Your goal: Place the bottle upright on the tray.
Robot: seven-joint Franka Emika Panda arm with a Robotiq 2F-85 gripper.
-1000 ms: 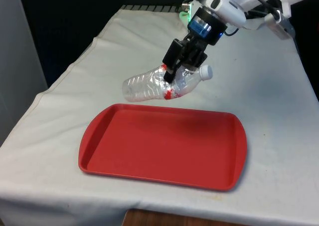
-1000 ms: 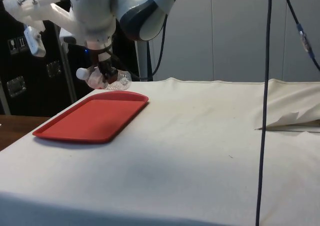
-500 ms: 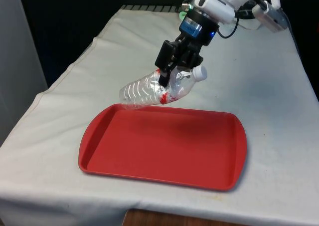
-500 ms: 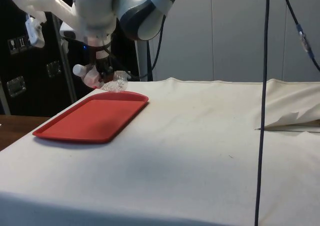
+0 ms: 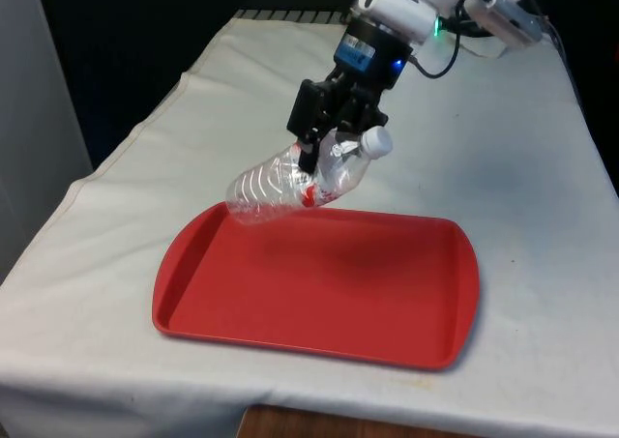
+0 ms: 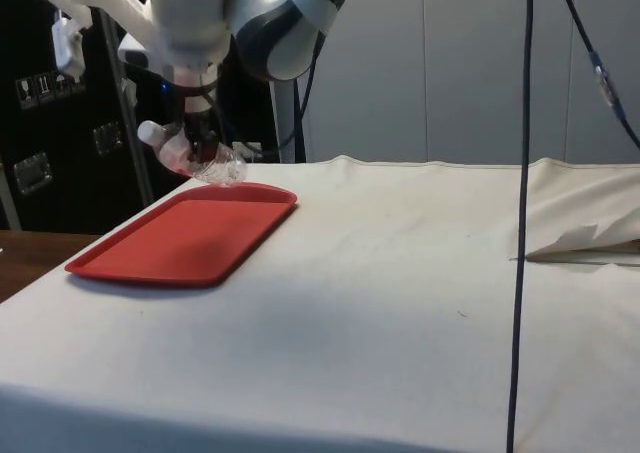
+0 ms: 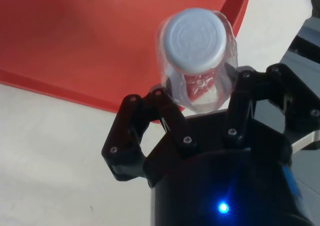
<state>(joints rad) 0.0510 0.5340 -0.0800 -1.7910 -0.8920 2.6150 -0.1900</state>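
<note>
A clear plastic bottle point(image 5: 276, 182) with a white cap point(image 5: 375, 143) and a red label hangs tilted in the air. Its cap end is higher and points to the front view's right; its base dips over the far edge of the red tray point(image 5: 387, 293). My gripper point(image 5: 324, 156) is shut on the bottle near its shoulder. In the side view the bottle point(image 6: 212, 166) hangs just above the tray's point(image 6: 185, 235) far end, held by the gripper point(image 6: 195, 145). In the wrist view the cap point(image 7: 196, 36) faces the camera between the fingers point(image 7: 165, 111), with the tray point(image 7: 75, 36) below.
The tray lies flat on the white cloth point(image 5: 542, 216), near the table's front edge. A black cable point(image 6: 522, 193) hangs down in the side view, and the cloth has a raised fold point(image 6: 590, 238) at that view's right.
The gripper has carried the bottle towards the front view's left. The cap end has risen, and the base now hangs over the tray's far edge.
</note>
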